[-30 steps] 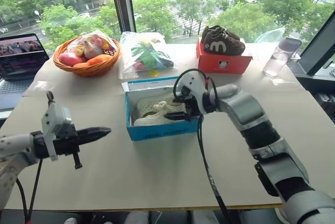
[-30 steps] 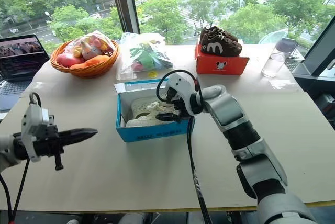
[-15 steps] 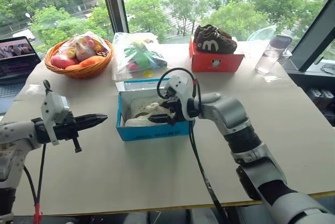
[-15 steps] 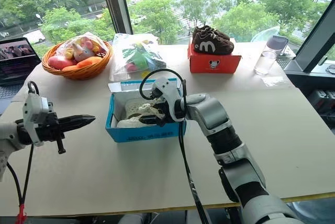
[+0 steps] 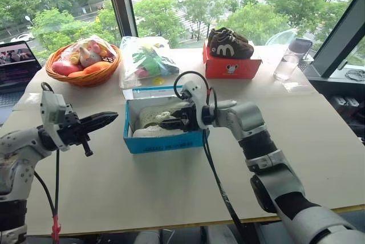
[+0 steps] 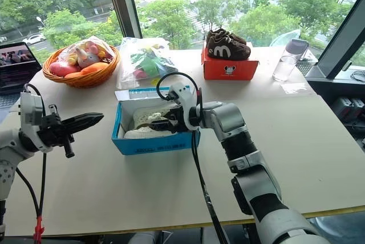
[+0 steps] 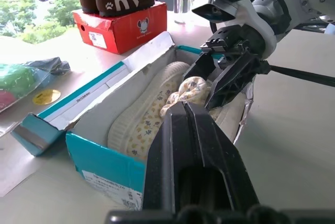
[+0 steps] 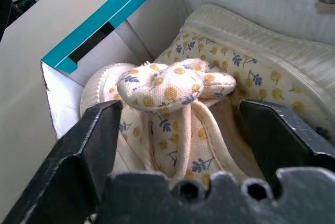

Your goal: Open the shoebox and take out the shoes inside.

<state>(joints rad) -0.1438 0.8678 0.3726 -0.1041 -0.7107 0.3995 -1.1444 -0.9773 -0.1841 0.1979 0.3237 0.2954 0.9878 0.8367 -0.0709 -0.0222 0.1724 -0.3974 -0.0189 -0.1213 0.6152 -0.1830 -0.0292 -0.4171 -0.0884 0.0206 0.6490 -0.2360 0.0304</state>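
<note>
Left eye view: shoes (image 5: 153, 120) lie lengthwise across the open shoebox (image 5: 162, 141); right gripper (image 5: 171, 123) jaws spread, left gripper (image 5: 108, 118) pressed together.

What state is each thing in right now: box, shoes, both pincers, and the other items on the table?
shoebox: open, lid folded back.
shoes: inside the box, not lifted.
right pincer: inside the box, fingers spread around a shoe's bow, not clamped.
left pincer: shut, empty, left of the box.
brown shoes: on top of the closed red box.
laptop: open, screen lit.
</note>
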